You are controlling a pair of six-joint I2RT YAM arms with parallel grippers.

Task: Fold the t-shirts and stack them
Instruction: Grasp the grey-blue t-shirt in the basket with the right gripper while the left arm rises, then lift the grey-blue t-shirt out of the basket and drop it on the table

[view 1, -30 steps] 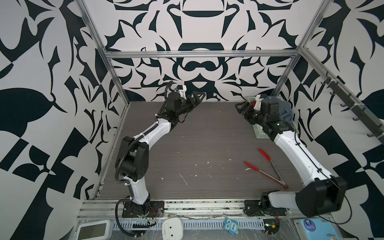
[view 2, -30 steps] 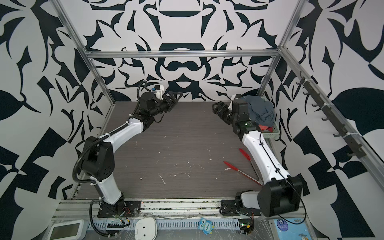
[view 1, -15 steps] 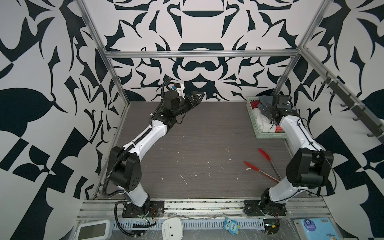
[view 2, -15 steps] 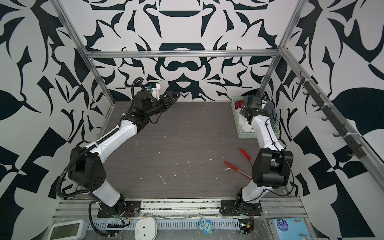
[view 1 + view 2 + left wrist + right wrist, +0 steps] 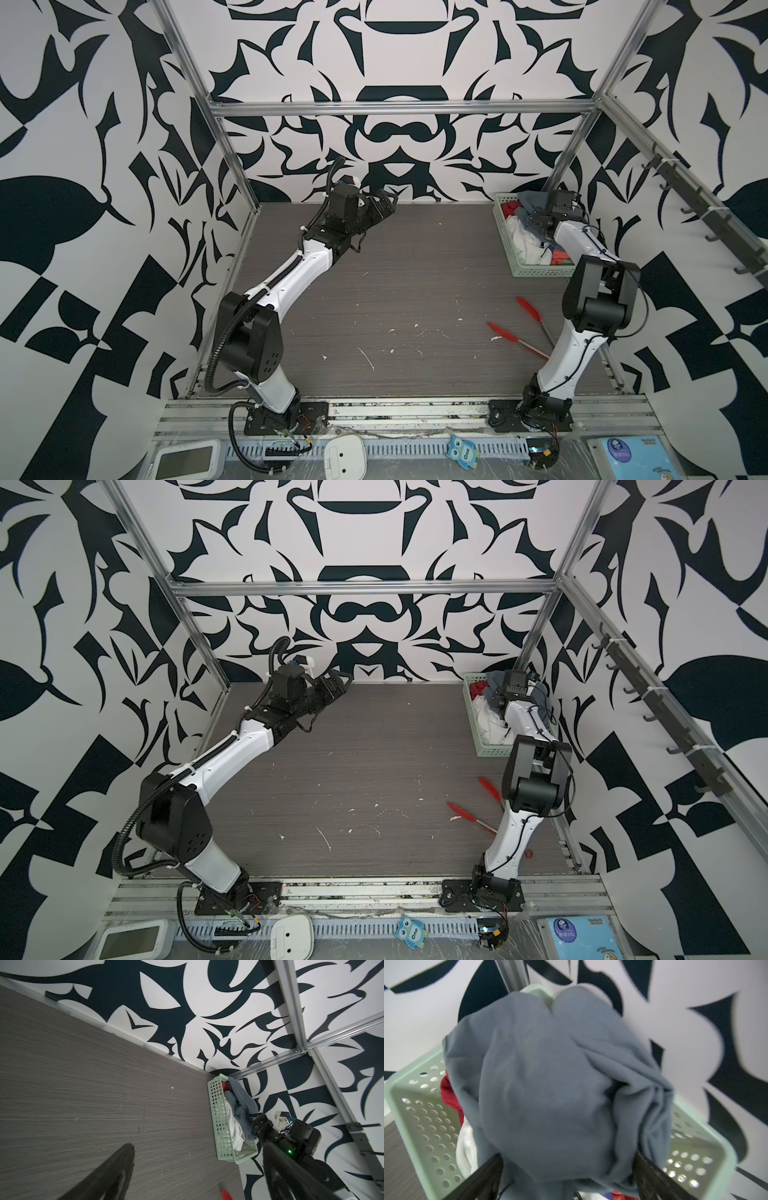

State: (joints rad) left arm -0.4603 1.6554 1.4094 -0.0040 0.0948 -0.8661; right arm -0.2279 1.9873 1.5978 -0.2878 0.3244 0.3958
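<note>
The right gripper hangs over the pale green basket that stands in the far right corner of the table, just beside the patterned walls. Its jaws stand wide apart, one black finger on each side of the blue-grey shirt. That shirt lies in a rumpled heap on top of the basket's load and spills over the far rim. Whether the fingers press the cloth or only flank it cannot be told, as the wrist view is blurred. Under the heap lies a white shirt, with a red garment at the far end of the basket – all of it crumpled, none folded. A patch of red-orange cloth shows at the near end, beside the right arm's white link. The left gripper hovers above the far left part of the table, close to the back wall and well apart from the basket. Its jaws are spread wide with nothing between them, and its fingers point across toward the basket. On the near right of the table lie red-tipped tongs – their two arms splayed – near the right arm's base.
</note>
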